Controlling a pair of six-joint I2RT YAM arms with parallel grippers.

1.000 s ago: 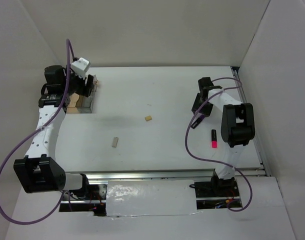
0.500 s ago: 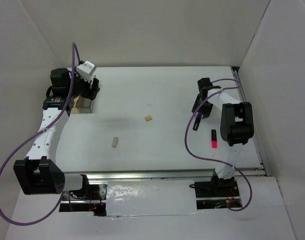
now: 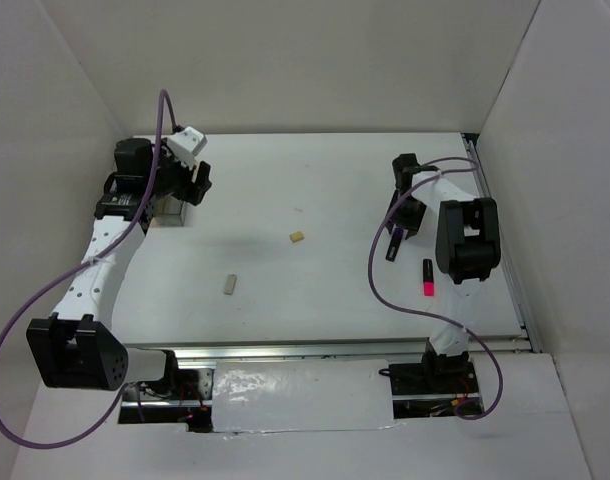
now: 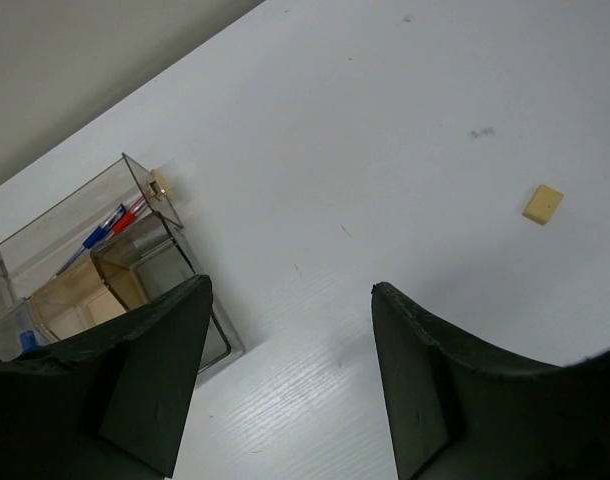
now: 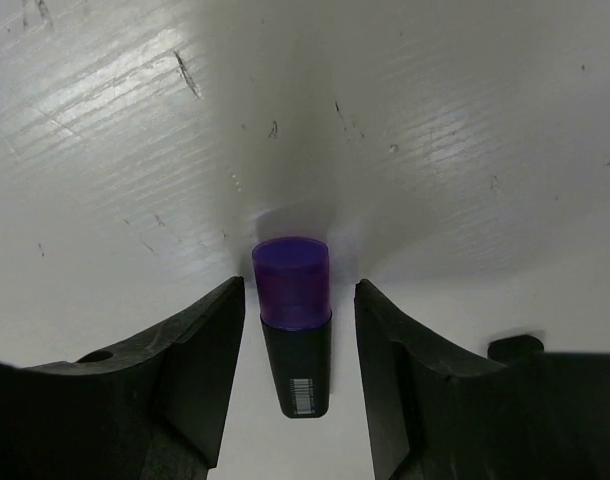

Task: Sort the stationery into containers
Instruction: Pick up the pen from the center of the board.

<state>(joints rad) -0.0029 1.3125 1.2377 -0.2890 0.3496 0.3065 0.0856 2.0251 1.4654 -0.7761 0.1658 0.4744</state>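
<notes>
The dark purple marker (image 5: 294, 330) lies on the table between the fingers of my right gripper (image 5: 299, 290), which stands open with a narrow gap on each side. From above, that marker (image 3: 392, 249) pokes out below the right gripper (image 3: 398, 232). A pink-black marker (image 3: 427, 277) lies just to its right. Two tan erasers (image 3: 297, 237) (image 3: 231, 285) rest mid-table. My left gripper (image 4: 290, 385) hangs open and empty beside the clear container (image 4: 135, 195), which holds a blue pen (image 4: 97, 235), a red pen (image 4: 125, 217) and tan blocks. In the left wrist view one eraser (image 4: 543, 203) shows.
The container (image 3: 171, 211) sits at the far left, partly hidden under the left arm. White walls close in the table on the left, back and right. A purple cable (image 3: 380, 290) loops over the table beside the right arm.
My left gripper has swung right, away from above the container. The right gripper's fingers have narrowed around the purple marker.
</notes>
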